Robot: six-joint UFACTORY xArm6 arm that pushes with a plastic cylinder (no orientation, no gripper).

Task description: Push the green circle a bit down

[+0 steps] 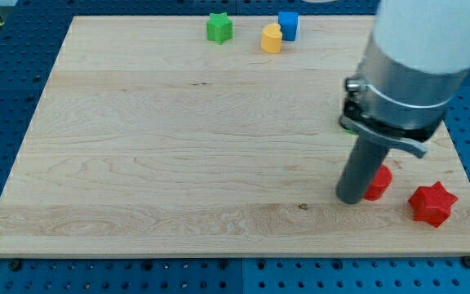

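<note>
- Green circle is just a sliver I can make out on the wooden board [178, 163], at the arm's left edge; the only other green piece showing is a green star [219, 28] near the view's top edge. The rest of the circle is hidden behind the arm's bulky body at the view's right.
- The rod ends in my tip [352, 198], planted low on the board at the view's lower right, touching or just beside a red block [379, 183] whose shape is half covered by the rod.
- No hand or jaws to speak of here: it is a bare rod, so nothing is spread or pinched.
- A red star [432, 203] sits just to the view's right of that red block, near the board's bottom corner.
- Up top, a yellow block [272, 38], roughly heart-like, touches a blue cube [288, 24], with the green star a little to their left.
- My guess is the arm's own bulk is the main obstruction to seeing the target.
</note>
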